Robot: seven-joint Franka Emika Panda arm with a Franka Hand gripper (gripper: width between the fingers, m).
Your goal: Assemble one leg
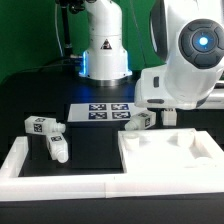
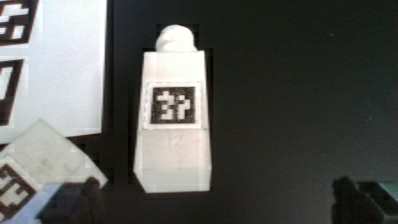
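Pincer (image 1: 155,108) jaws too small to read under the arm (image 1: 190,50) in the exterior view, marker board (image 2: 32,70) and a blurred tagged white part (image 2: 36,175) are cropped by the wrist view's edge, arm top cropped too.

Marker board (image 1: 103,110) — white panel (image 1: 200,165)

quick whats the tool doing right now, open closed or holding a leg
tool: open, its fingers are apart; the leg lies on the table

Exterior view wide, oblique; wrist view close, slanting down at leg (image 2: 171,115).
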